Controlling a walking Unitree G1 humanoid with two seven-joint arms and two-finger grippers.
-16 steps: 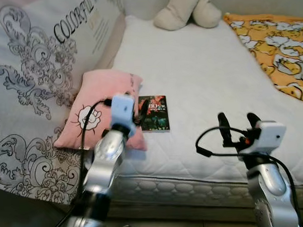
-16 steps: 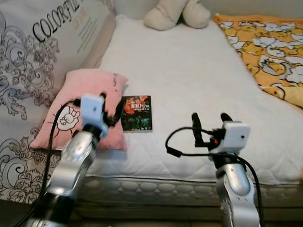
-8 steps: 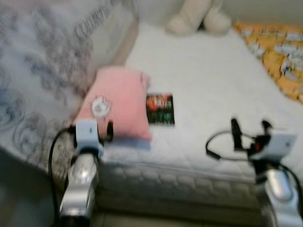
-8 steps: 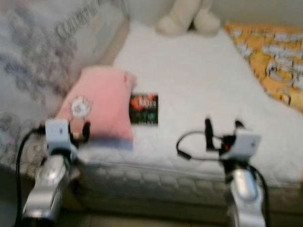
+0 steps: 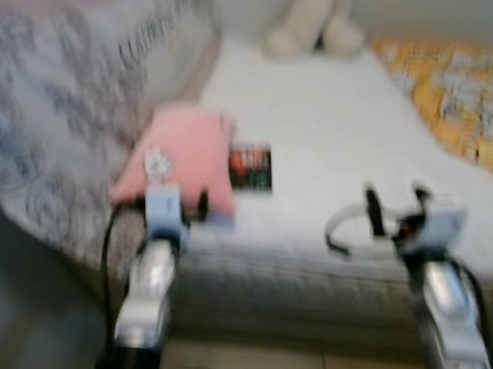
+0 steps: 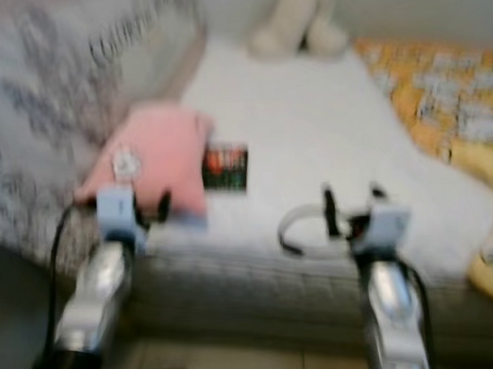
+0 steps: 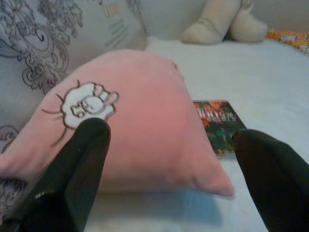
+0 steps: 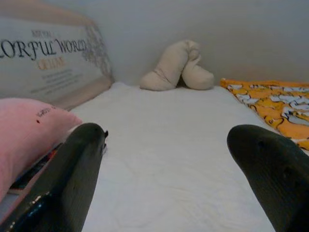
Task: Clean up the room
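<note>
Tidying looks barely begun: the pink pillow [image 7: 130, 121] and the book [image 7: 218, 124] just beside it lie on the bed [image 5: 342, 141]; left end effector [image 7: 169, 159] gapes wide and empty before the pillow; right end effector [image 8: 178, 164] hovers wide and empty too.

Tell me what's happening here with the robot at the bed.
The robot stands at the edge of a bed, with both arms raised over the mattress and nothing held. The left end effector is open and points at a pink pillow from just short of it. A small dark book lies flat beside the pillow. The right end effector is open too, over bare mattress. A beige plush toy sits at the far end, and an orange patterned blanket lies on the robot's right.
</note>
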